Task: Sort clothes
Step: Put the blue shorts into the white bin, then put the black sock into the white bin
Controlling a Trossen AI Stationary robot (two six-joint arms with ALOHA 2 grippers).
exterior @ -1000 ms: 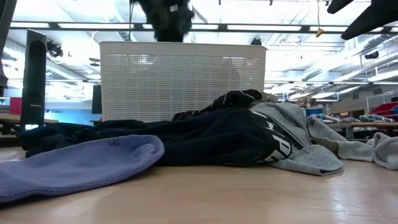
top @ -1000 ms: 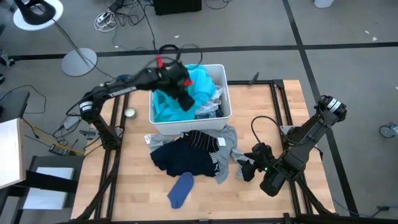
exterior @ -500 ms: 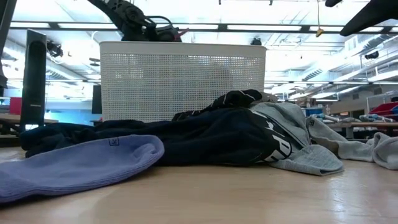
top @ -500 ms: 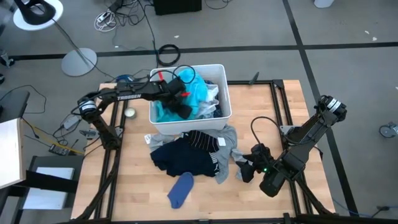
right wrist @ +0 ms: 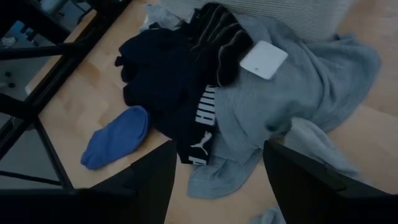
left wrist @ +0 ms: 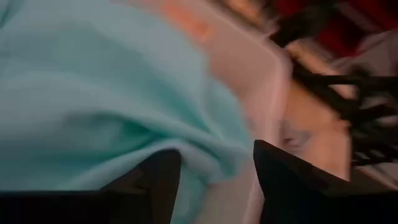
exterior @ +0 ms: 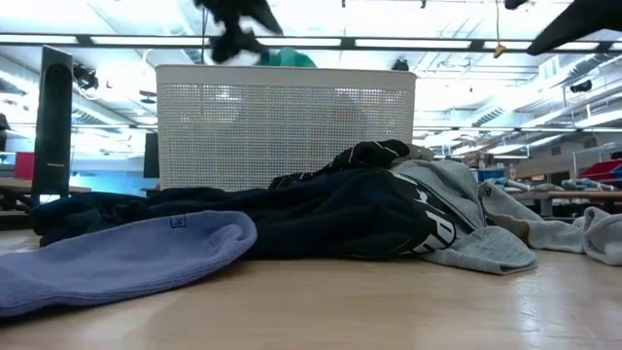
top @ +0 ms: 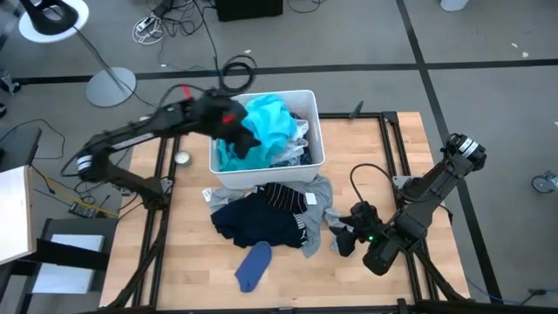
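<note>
Two arms: left gripper (top: 237, 131) over white perforated plastic bin (top: 311, 131), fingers releasing soft turquoise tee (top: 266, 122). Right gripper (top: 342, 240) parked, wide. Risk: loose hem snagging bin rim, tipping it.

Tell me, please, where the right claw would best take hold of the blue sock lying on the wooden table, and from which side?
Probably from straight above, at the blue sock's wider end, the one pointing away from the white plastic bin. The sock lies flat and alone on the wooden table, its other end close to the navy garment with white lettering, so the far end offers bare board around it. The right claw waits nearby, open.
</note>
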